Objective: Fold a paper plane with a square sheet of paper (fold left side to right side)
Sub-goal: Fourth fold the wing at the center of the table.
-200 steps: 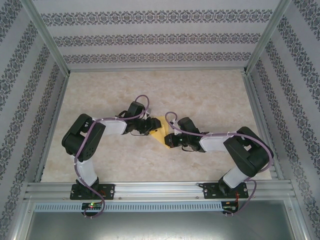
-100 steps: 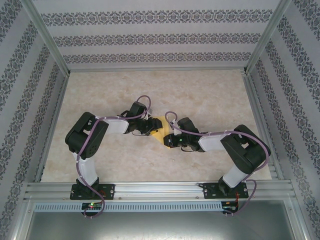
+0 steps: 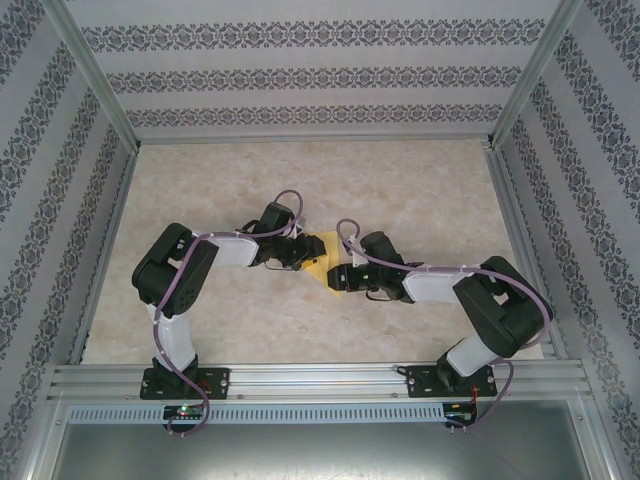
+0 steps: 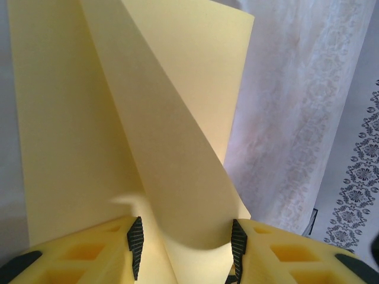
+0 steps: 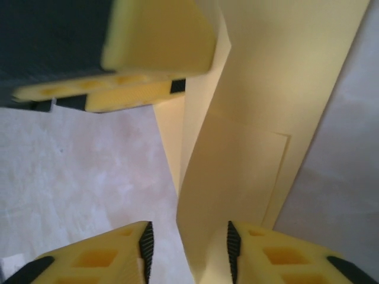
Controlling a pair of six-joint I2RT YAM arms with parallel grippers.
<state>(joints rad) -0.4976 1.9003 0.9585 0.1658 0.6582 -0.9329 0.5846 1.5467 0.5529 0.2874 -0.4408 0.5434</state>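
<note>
The square sheet of paper [image 3: 318,262] is found at the middle of the table [image 3: 400,180], 1 flap raised and bare surface left all around. The flap is straddled by the half-open left gripper [image 4: 186,236], though a grip cannot be told. The right gripper [image 5: 186,239] is parted around 1 edge, unclamped.

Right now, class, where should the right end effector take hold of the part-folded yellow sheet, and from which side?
Probably the raised flap of the yellow paper sheet, approached end-on by the right end effector: the thin flap runs lengthwise between its open fingers, so closing should pinch its faces.
</note>
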